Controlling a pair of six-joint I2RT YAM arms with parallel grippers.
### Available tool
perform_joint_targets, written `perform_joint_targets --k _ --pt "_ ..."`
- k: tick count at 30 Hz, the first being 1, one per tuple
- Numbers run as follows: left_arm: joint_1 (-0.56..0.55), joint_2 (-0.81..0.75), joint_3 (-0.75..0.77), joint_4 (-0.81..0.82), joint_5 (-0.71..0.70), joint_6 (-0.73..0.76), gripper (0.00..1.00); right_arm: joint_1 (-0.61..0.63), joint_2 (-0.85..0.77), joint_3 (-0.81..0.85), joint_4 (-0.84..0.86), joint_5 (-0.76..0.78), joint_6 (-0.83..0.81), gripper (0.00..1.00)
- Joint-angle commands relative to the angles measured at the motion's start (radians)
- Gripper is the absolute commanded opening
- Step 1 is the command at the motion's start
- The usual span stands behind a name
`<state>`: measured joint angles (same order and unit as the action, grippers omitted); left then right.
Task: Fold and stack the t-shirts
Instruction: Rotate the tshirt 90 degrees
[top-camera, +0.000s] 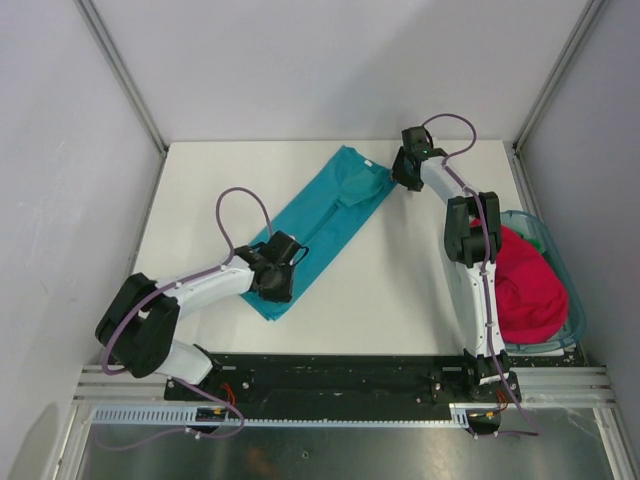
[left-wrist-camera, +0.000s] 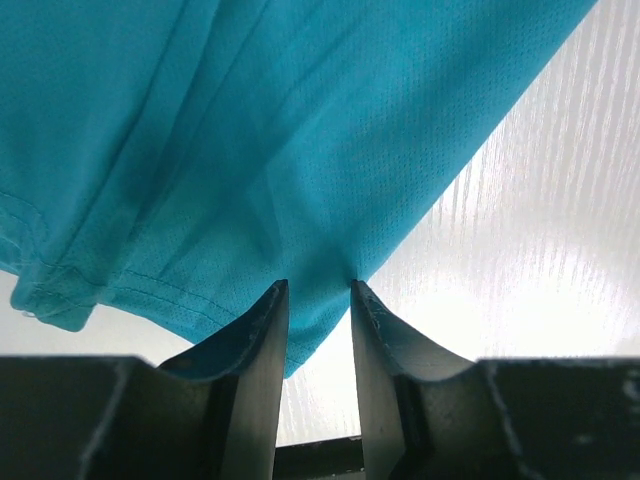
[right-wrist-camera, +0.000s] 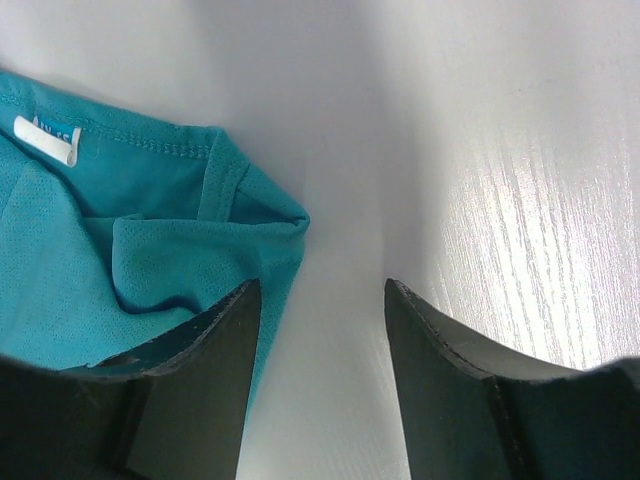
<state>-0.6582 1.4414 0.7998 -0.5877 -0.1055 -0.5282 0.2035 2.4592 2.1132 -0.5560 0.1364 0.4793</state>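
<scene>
A teal-blue t-shirt (top-camera: 325, 220) lies on the white table (top-camera: 400, 290), folded into a long strip that runs diagonally from near left to far right. My left gripper (top-camera: 290, 258) stands over the strip's near end. In the left wrist view its jaws are a little apart astride the cloth's edge (left-wrist-camera: 250, 130), with table showing between them. My right gripper (top-camera: 398, 180) is open beside the collar end. One finger (right-wrist-camera: 200, 350) overlaps the shirt's edge (right-wrist-camera: 120, 260) and bare table lies between the jaws. A magenta-red t-shirt (top-camera: 525, 285) sits bunched in the basket.
A translucent teal basket (top-camera: 545, 235) stands at the table's right edge beside the right arm. Grey walls close in the left, back and right sides. A white neck label (right-wrist-camera: 45, 140) shows on the teal shirt. The arm bases and a black rail line the near edge.
</scene>
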Motion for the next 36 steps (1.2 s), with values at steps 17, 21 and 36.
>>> perform_joint_targets --k 17,21,36 --pt "-0.044 0.050 -0.001 -0.011 -0.029 -0.034 0.18 -0.018 -0.002 0.027 0.006 -0.024 0.016 0.40" --pt "-0.045 0.063 0.014 -0.011 -0.028 -0.025 0.10 -0.018 0.006 0.032 0.013 -0.028 0.017 0.37" --pt "-0.062 0.083 0.049 -0.012 0.002 -0.016 0.00 -0.018 0.014 0.018 0.136 -0.038 0.055 0.36"
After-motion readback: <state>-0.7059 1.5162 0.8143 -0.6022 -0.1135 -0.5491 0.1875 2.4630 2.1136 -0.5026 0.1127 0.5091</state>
